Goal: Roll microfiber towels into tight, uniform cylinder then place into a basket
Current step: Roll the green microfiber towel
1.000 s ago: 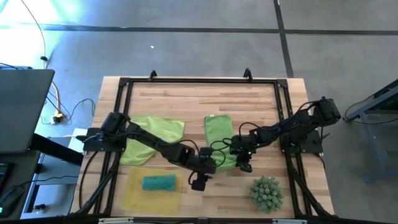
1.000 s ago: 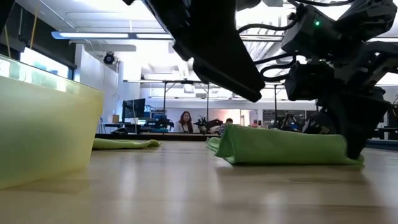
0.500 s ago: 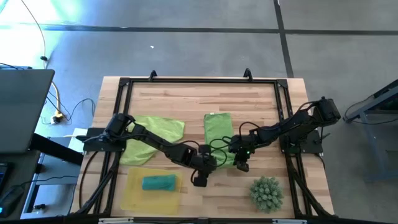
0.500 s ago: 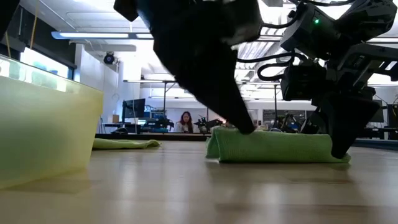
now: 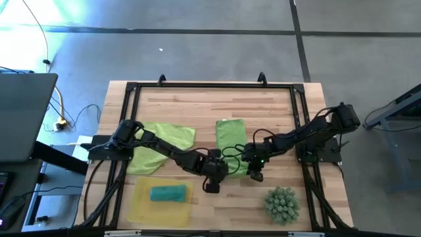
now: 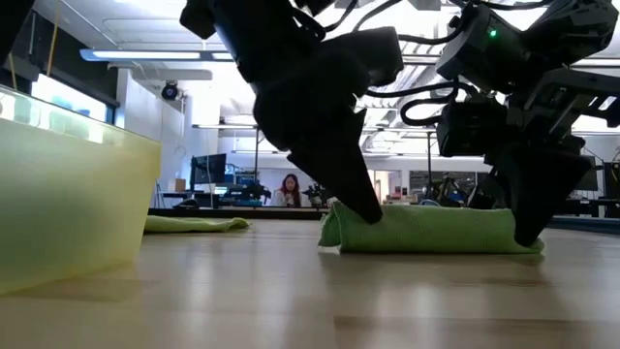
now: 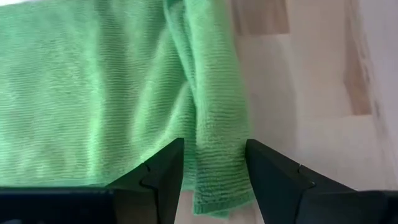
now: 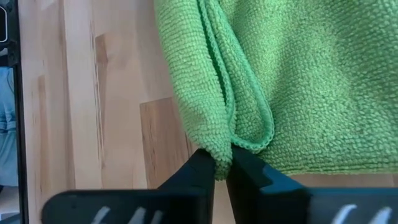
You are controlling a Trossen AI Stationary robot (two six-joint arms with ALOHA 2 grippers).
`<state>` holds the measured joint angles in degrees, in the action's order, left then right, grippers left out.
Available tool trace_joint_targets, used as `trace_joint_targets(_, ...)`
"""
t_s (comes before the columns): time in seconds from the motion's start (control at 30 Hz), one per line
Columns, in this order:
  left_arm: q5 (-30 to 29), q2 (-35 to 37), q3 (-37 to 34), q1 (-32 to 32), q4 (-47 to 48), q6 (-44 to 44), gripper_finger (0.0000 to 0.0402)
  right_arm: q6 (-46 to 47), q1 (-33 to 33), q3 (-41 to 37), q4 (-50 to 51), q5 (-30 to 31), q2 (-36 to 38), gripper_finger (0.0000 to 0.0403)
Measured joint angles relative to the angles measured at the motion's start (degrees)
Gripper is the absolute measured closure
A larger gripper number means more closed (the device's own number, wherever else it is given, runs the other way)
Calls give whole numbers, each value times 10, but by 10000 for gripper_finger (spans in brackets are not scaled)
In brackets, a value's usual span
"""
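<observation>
Fingers of the left gripper (image 7: 212, 168) stand apart astride the near folded edge of the folded green towel (image 5: 231, 146), one on each side of the fold and not visibly pinching it; in the low view this gripper (image 6: 366, 206) presses down at the left end of the partly rolled edge. Left of it, the basket (image 5: 139, 209) sits at the front of the tabletop (image 5: 197, 105) with one rolled teal towel (image 5: 167, 193) already in it, and a second green towel (image 5: 164, 141) lies spread behind the basket, not yet rolled. At the other end of the same fold, the fingers of the right gripper (image 8: 221, 163) are nearly closed and nip the corner of the doubled edge; in the high view that gripper (image 5: 256, 172) sits at the towel's front right corner. Judgement: the roll is only begun. For a tight, even cylinder, both ends should advance together, level and at the same pace, with the fold kept taut between them. If the left end lags or the fingers there fail to catch the cloth, the roll may cone. A spiky green plant (image 5: 282, 204) stands near the right gripper and should be kept clear of the arm.
</observation>
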<state>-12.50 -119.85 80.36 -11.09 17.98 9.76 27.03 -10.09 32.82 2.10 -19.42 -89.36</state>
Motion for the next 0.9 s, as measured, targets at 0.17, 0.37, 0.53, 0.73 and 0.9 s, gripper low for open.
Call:
trace_joint_targets(0.17,-33,7,0,-8,-2,-8,241,2,0,0,-1,-1,0,364)
trace_joint_targets(0.37,-35,9,0,-34,-13,-56,241,1,0,1,0,-1,0,362)
trace_joint_targets(0.53,-74,9,0,-51,-15,-79,241,2,0,1,1,-1,0,362)
trace_joint_targets(0.73,-42,0,0,-34,-12,-79,241,2,0,1,1,-1,0,361)
trace_joint_targets(0.9,-43,-14,0,-18,-12,-73,241,1,0,1,0,-2,0,361)
